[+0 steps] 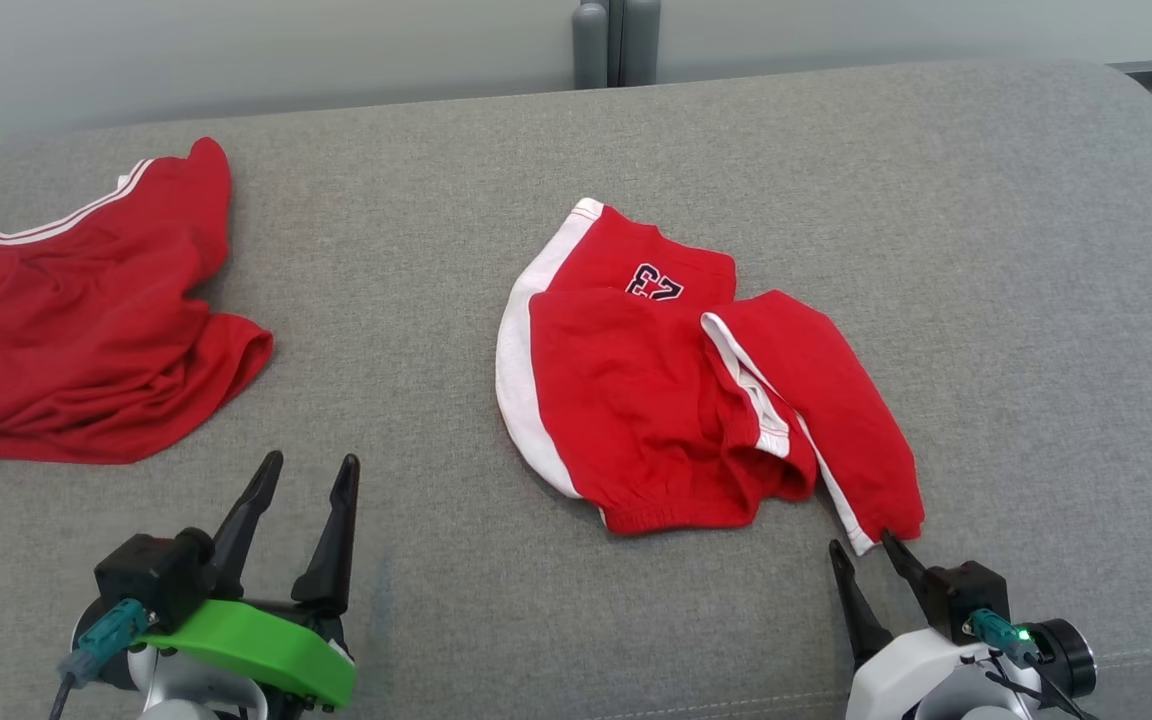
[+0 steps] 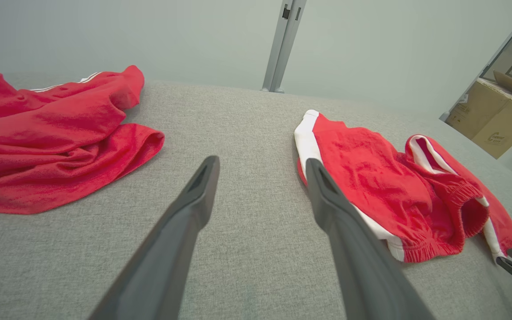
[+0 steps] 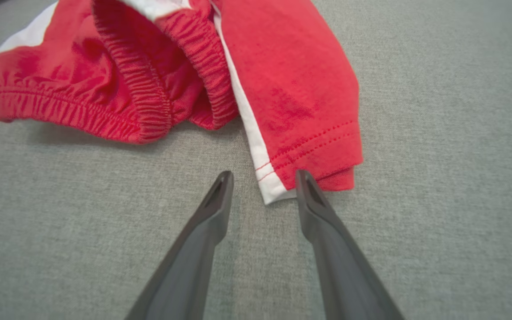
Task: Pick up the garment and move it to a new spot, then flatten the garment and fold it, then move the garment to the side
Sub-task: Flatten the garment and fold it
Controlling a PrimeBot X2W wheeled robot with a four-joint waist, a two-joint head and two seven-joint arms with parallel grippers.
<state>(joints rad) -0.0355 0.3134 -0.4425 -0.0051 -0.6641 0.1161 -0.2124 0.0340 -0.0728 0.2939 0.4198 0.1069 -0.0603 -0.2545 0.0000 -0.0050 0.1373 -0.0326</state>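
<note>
Shorts [image 1: 676, 400], red, lie crumpled midway on the grey padded surface [image 1: 1036, 300]; right claw [image 1: 861, 542] straddles their near leg hem, jaws apart, likely to pinch a corner for lifting. Left claw [image 1: 311, 458] hovers released.

Bright, soft, even light falls from overhead in all three views, with no glare on the grey padded surface [image 1: 576, 150], and the head view is sharp throughout. Shadows are faint: a thin, soft one hugs the red shorts [image 3: 118, 89] along their 6 o'clock edge in the right wrist view. Both wrist views bulge toward their edges, the post [image 2: 282, 44] at 12 o'clock leaning in the left one, and the left fingers [image 2: 185, 222] and right fingers [image 3: 322, 231] blur toward 6 o'clock.
</note>
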